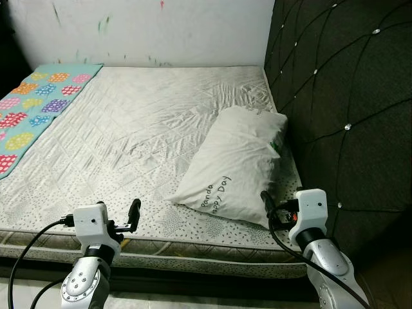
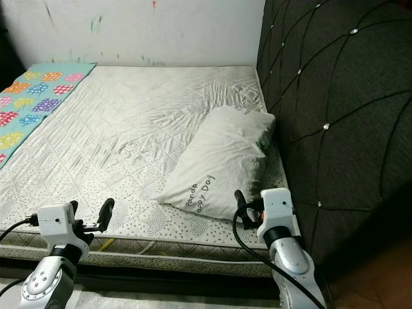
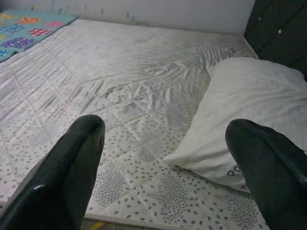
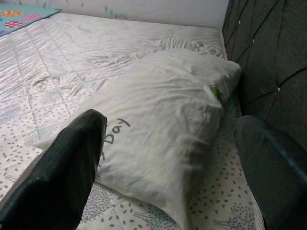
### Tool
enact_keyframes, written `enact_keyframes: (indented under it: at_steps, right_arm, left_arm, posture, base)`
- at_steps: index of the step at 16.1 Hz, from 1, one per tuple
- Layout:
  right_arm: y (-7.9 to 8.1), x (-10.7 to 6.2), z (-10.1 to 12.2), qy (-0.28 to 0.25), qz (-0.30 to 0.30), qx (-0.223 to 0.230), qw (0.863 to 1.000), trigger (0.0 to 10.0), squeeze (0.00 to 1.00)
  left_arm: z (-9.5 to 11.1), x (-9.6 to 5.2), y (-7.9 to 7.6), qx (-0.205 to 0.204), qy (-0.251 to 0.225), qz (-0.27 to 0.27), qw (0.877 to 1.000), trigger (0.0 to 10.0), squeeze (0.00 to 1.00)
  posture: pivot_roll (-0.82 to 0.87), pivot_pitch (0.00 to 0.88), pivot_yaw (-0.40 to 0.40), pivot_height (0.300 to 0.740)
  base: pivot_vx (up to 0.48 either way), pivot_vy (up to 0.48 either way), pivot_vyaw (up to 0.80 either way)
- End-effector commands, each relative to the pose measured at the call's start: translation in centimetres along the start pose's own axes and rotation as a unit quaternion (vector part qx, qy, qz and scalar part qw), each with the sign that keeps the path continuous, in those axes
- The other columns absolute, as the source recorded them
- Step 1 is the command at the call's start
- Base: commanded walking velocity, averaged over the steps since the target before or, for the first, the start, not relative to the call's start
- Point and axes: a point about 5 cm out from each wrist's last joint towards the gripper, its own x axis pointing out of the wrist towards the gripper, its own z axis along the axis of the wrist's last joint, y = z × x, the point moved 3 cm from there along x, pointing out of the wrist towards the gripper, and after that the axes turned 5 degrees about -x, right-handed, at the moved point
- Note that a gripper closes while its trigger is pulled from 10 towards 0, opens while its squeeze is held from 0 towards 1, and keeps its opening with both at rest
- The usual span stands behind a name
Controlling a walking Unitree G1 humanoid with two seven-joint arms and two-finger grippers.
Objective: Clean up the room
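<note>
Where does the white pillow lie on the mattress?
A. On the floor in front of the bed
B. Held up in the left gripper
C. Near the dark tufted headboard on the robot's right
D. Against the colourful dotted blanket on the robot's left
C: the pillow rests on the mattress beside the headboard, far from the blanket.

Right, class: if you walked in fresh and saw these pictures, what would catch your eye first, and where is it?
First the white pillow printed "Panda Happy Day", lying on the mattress close beside the dark quilted headboard. Next the colourful dotted blanket at the bed's far left edge. Near the bed's front edge both grippers are held open: the left gripper over bare mattress, the right gripper at the pillow's near corner.
</note>
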Motion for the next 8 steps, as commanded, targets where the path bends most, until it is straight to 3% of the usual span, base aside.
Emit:
enact_keyframes:
  at_steps: [1,8]
  right_arm:
    - [0.32,-0.11,0.31,-0.004,0.006,0.003,1.000,10.0,0.00]
    - [0.40,-0.30,0.10,0.001,0.008,0.001,1.000,10.0,0.00]
  left_arm:
    - [0.03,0.03,-0.11,0.004,0.003,-0.004,1.000,10.0,0.00]
    - [-0.17,-0.06,-0.18,0.003,0.007,-0.004,1.000,10.0,0.00]
  posture:
    - [-0.10,0.000,0.040,0.740]
    - [-0.10,0.000,0.037,0.740]
  base:
    - [0.000,0.000,0.00]
    - [0.000,0.000,0.00]
